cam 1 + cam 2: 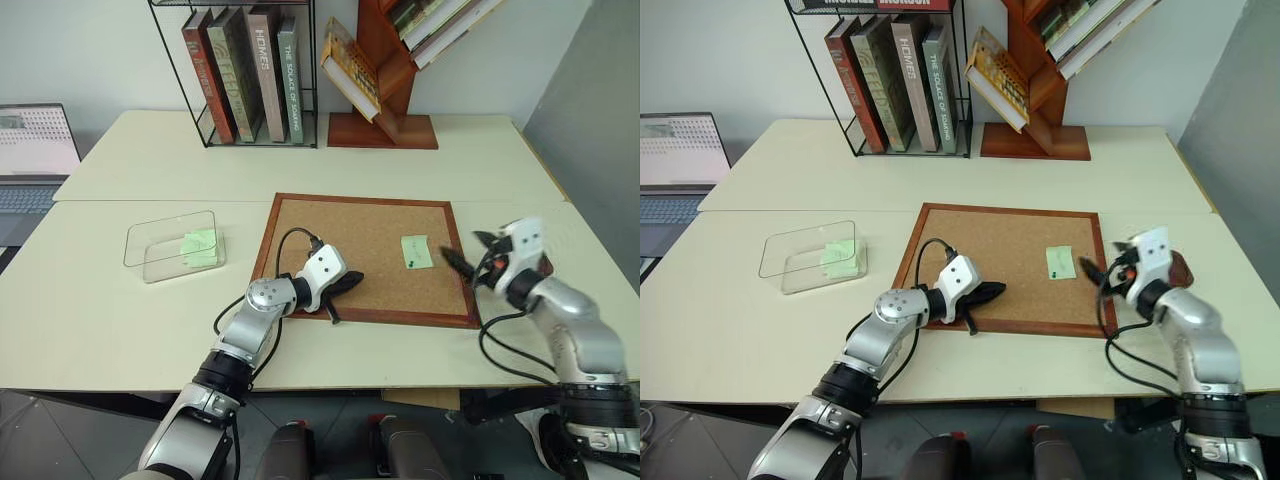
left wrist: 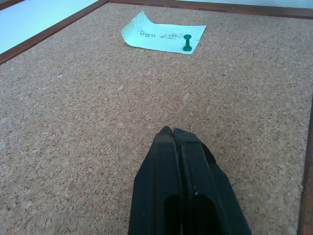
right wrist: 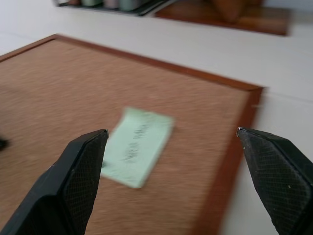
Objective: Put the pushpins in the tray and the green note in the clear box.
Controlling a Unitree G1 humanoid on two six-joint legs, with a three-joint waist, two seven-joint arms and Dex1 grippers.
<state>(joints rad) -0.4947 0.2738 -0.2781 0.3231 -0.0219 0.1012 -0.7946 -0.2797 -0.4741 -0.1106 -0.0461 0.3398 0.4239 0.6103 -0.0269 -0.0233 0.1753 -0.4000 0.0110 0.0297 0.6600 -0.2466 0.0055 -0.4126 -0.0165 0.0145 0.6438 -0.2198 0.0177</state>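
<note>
Left wrist view: left gripper [image 2: 172,133] fingers pressed fully together, holding nothing, resting low over the corkboard [image 1: 340,215], probably parked clear while the other arm works. Green note [image 1: 416,251] lies on the board's right part, fixed by a green pushpin [image 2: 187,43], so the pin likely must come out first. Right gripper [image 3: 171,142] fingers spread wide, empty, aimed at that note from the board's right edge. Clear box [image 1: 140,240] sits well left, already holding a green note. Tray can't be made out.
</note>
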